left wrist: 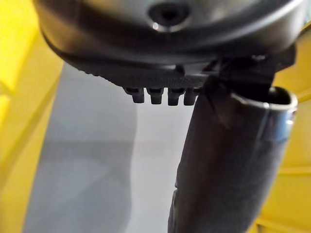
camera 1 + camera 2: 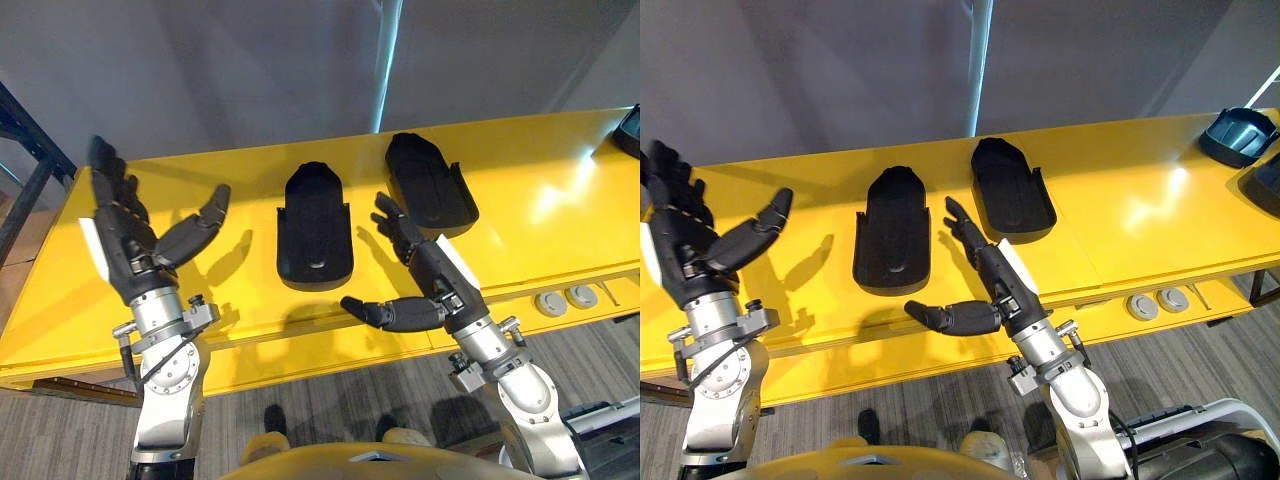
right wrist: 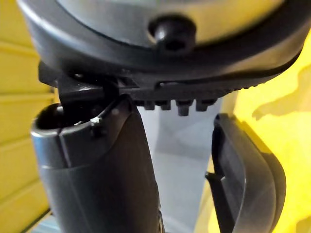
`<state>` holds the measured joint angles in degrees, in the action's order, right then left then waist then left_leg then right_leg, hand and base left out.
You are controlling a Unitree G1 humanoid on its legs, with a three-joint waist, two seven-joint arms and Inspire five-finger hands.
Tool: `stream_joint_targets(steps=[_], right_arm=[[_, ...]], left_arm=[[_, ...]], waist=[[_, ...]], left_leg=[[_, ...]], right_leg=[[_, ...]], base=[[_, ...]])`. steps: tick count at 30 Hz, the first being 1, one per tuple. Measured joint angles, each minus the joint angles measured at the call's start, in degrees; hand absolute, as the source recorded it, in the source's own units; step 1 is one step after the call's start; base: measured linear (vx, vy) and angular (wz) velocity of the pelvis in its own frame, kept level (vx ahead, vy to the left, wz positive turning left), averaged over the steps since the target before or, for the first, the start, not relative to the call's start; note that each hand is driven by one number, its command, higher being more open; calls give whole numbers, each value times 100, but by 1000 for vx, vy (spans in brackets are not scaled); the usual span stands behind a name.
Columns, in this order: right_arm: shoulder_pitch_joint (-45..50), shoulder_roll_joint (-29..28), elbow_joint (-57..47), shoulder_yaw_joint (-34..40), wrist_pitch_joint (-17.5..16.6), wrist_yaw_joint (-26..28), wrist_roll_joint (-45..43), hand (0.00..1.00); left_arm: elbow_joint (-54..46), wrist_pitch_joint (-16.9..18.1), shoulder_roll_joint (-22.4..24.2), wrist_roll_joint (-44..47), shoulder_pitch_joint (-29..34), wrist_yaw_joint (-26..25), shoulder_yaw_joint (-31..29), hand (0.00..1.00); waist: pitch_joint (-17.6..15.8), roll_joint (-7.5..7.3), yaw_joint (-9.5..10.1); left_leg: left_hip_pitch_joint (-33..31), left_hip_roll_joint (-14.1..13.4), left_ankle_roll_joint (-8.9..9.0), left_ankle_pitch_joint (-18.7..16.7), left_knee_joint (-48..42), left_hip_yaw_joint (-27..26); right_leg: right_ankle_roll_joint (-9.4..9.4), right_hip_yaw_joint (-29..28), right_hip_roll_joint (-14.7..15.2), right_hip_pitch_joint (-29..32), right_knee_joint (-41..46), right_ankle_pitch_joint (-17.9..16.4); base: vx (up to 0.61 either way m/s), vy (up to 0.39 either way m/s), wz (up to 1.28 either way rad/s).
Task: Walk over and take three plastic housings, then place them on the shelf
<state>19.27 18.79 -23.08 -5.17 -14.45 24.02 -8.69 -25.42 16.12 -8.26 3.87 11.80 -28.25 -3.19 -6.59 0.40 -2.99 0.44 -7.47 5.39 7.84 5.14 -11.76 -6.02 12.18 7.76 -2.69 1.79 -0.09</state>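
Two black plastic housings lie on the yellow table (image 2: 520, 230): one (image 2: 315, 225) in the middle, another (image 2: 430, 180) behind it to the right. My right hand (image 2: 420, 265) hovers open between them, fingers straight, thumb (image 2: 385, 313) stretched out over the table's front edge. A housing's rim (image 3: 248, 179) shows past that hand in the right wrist view. Over the table's left part, my left hand (image 2: 130, 235) is raised and open with nothing in it, well apart from the middle housing. More dark housings (image 2: 1240, 135) sit at the table's far right end.
A grey wall rises right behind the table. A dark shelf frame (image 2: 25, 170) stands at the far left. Two round grey caps (image 2: 565, 298) are set in the table's front ledge on the right. Grey carpet floor lies below.
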Motion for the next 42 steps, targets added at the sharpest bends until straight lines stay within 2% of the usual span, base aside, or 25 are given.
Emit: stream_joint_targets(steps=[2, 5, 11, 13, 15, 21, 24, 27, 29, 32, 42], right_arm=[[19, 136, -33, -6, 0, 409, -157, 100], [74, 228, -43, -7, -1, 738, -186, 100], [191, 386, -42, -21, -26, 616, 380, 100], [191, 396, -41, -86, -60, 461, 691, 100], [195, 400, -35, -184, -99, 65, 1367, 100], [160, 391, -19, -514, -70, -1070, 2200, 100], [31, 383, 102, -687, 7, -1501, 2417, 100], [-240, 333, 391, -777, 82, -2013, 2427, 100], [-440, 322, 476, -795, 179, -2337, 2646, 100], [-628, 319, 482, -849, 272, -2590, 2875, 100], [-997, 296, 942, -898, 572, -3041, 3090, 100]], left_arm=[[2, 13, 0, 2, 19, -31, 2, 100], [1, 12, 1, 5, 128, -24, 1, 100], [1, 3, 7, 8, 294, -37, -10, 100], [0, 11, 7, 8, 364, -43, -11, 100], [1, 12, 31, 11, 461, -48, 6, 100], [0, 13, 73, 10, 514, -170, 78, 100], [1, 13, 72, 13, 590, -163, 190, 100], [2, 15, 76, 28, 603, -108, 383, 100], [2, 32, 76, 29, 602, -110, 458, 100], [2, 35, 76, 61, 600, -113, 459, 100], [7, 149, 74, 260, 568, -92, 464, 100]], waist=[[24, -22, -17], [94, -53, -32], [103, -51, -13], [104, -50, -17], [104, -50, -18], [97, -38, 29], [92, -28, 31], [31, -3, 112], [-23, 49, 140], [-76, 89, 141], [-285, 33, 169]], left_leg=[[3, 1, -2, 1, 0, -5], [10, -3, -3, 5, 0, -8], [8, -3, 2, 3, 0, -10], [8, -4, 4, 1, 0, -11], [-3, -4, 3, 2, 0, -20], [-52, -4, -6, 9, -1, -24], [-134, 0, -10, 25, -1, 10], [-211, 3, -16, 51, -2, 63], [-219, 11, -16, 52, -3, 105], [-246, 8, -15, 56, -3, 146], [-343, 12, -5, 105, -3, 400]], right_leg=[[-1, -5, 2, -1, -2, 2], [-4, -8, -2, -2, -2, 4], [-2, -11, -2, 0, -3, 1], [14, -14, -3, 0, -5, -10], [-7, -25, -3, 17, -7, -23], [-7, -36, -4, 66, -5, -24], [-6, -9, -3, 133, 2, -23], [16, 26, -5, 188, 16, -4], [17, 66, -1, 173, 23, -6], [20, 109, -6, 172, 23, -12], [76, 323, -10, 162, 122, -121]], base=[[0, 0, 0], [0, 0, 0], [0, 0, 0], [0, 0, 0], [0, 0, 0], [0, 0, 0], [7, 2, 6], [10, 3, 8], [9, 0, 8], [7, -2, 7], [1, -5, 11]])
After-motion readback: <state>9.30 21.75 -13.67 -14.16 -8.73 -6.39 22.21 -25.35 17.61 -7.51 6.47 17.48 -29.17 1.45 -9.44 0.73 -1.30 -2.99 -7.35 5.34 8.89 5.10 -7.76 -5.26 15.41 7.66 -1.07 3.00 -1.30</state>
